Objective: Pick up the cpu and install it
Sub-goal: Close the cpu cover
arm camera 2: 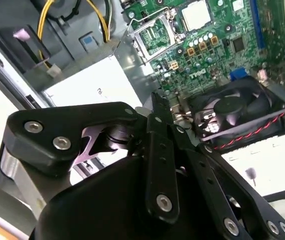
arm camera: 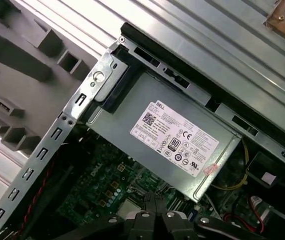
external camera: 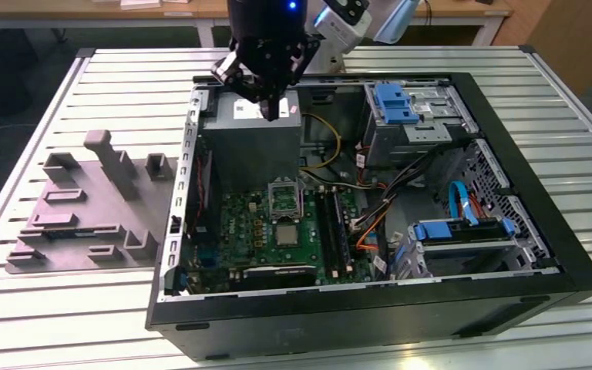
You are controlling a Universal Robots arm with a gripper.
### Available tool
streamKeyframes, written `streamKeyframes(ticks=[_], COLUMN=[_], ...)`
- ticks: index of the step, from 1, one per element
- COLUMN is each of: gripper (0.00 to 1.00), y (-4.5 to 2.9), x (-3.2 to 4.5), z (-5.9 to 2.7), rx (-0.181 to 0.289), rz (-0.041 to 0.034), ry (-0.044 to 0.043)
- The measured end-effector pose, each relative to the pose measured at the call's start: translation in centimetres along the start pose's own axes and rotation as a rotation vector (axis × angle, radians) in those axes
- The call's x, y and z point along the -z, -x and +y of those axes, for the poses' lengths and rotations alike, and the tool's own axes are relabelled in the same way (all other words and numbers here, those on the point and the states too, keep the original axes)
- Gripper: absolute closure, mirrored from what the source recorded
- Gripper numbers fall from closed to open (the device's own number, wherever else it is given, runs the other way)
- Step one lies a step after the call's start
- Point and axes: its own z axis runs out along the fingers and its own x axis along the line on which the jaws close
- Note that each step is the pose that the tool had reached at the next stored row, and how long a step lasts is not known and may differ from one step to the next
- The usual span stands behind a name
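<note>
You see one gripper (external camera: pixel 272 114) hanging over the rear part of one open computer case (external camera: pixel 543 254). Its two fingers are closed against each other, tip to tip, and grip no part; both wrist views show the same closed pair (arm camera 2: pixel 155 102) (arm camera: pixel 154 196). The fingertips stand above one grey power supply box (external camera: pixel 250 142), which carries one white label (arm camera: pixel 175 140). Locate the one cpu (external camera: pixel 287 233): it lies flat on the one green motherboard (external camera: pixel 240 223), just beside the one silver socket frame (external camera: pixel 284 196), on the side of the frame away from the power supply box and well apart from the gripper. In the second wrist view the cpu (arm camera 2: pixel 196 14) sits near the socket frame (arm camera 2: pixel 155 36), and one black fan (arm camera 2: pixel 232 107) lies between the board and the case wall. Count two blue drive brackets, one (external camera: pixel 394 102) at the far end of the case and one (external camera: pixel 461 230) at the near end. One grey moulded fixture (external camera: pixel 80 204) rests on the slatted table (external camera: pixel 49 308) at the exterior view's left of the case.
</note>
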Motion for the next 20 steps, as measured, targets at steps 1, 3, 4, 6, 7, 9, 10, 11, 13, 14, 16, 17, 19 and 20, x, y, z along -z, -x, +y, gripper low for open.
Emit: streamKeyframes(ticks=[1,3,4,6,7,9,10,11,13,14,16,17,19,20], gripper=[0.89,0.89,0.89,0.89,0.89,0.89,0.89,0.89,0.89,0.89,0.89,0.89,0.89,0.89], y=[-0.05,-0.43,-0.47,-0.48,-0.49,-0.5,-0.51,-0.51,-0.51,-0.5,-0.4,-0.32,-0.18,-0.16], x=[0.01,0.01,0.01,0.02,0.02,0.02,0.02,0.02,0.02,0.02,0.01,0.01,-0.01,-0.01], z=[-0.08,-0.63,-0.69,-0.7,-0.72,-0.74,-0.75,-0.75,-0.76,-0.77,-0.86,-0.94,-1.1,-1.13], rx=[0.0,0.0,0.0,0.0,0.0,0.0,0.0,0.0,0.0,0.0,0.0,0.0,0.0,0.0], rz=[0.0005,0.0002,0.0,0.0003,0.0003,0.0002,0.0002,0.0002,0.0002,0.0002,0.0003,0.0003,0.0005,0.0005], ry=[-0.0005,-0.0003,-0.0003,-0.0005,-0.0004,-0.0004,-0.0004,-0.0004,-0.0005,-0.0005,-0.0006,-0.0006,-0.0006,-0.0006])
